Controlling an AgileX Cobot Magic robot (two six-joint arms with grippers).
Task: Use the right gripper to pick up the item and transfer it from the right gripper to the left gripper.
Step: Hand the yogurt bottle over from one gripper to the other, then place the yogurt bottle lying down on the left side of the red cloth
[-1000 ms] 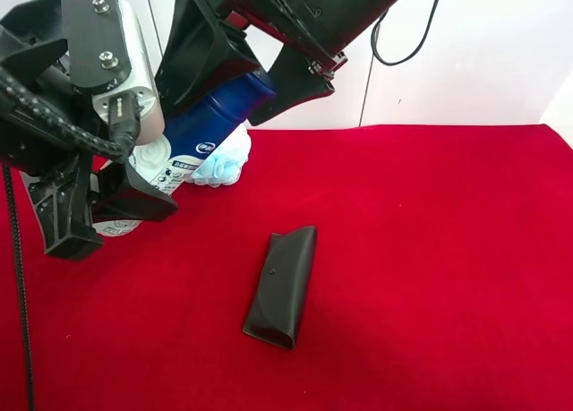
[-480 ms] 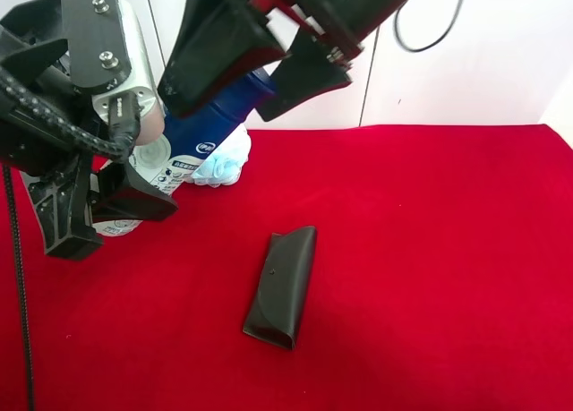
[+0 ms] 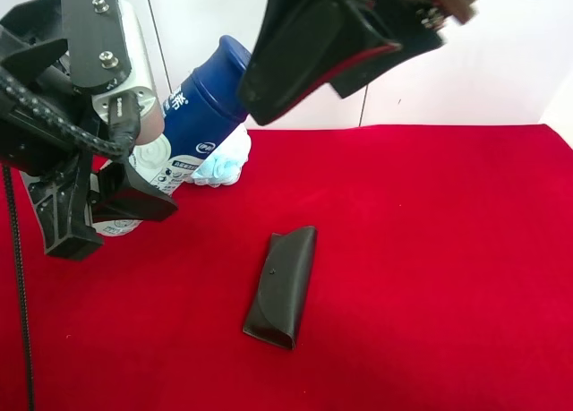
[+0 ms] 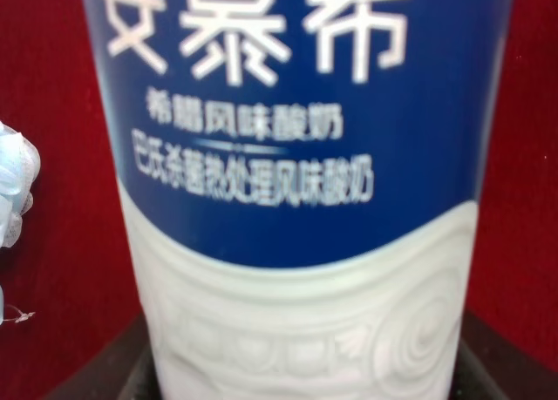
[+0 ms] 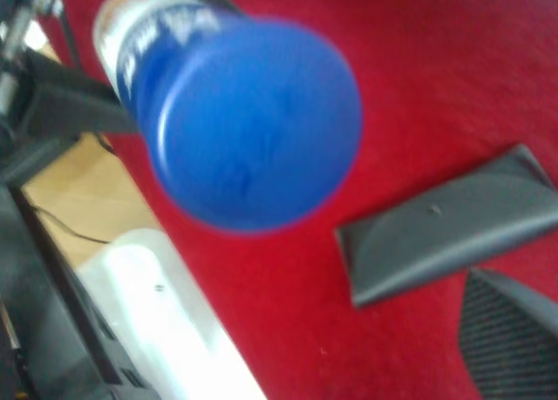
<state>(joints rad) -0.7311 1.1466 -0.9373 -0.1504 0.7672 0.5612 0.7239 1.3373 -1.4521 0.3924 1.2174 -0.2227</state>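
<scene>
The bottle [image 3: 201, 107], white below and dark blue above, hangs tilted above the red cloth, cap toward the upper right. The left gripper [image 3: 112, 216], on the arm at the exterior high view's left, is shut on its white lower body. The left wrist view shows the bottle [image 4: 296, 156] close up, filling the frame. The right gripper [image 3: 300, 102] is open with jaws spread wide, clear of the bottle, up and to the right of its cap. The right wrist view looks down on the blue cap [image 5: 253, 121], with one black finger [image 5: 514, 339] at the frame corner.
A flat black glasses case [image 3: 282, 286] lies on the red cloth [image 3: 448, 268] in the middle; it also shows in the right wrist view [image 5: 445, 226]. A light blue mesh sponge [image 3: 224, 165] sits behind the bottle, near the white wall [image 3: 483, 62].
The right gripper has let go of the bottle's blue top and drawn away up and to the right. The bottle stays in the left gripper, which has not moved.
</scene>
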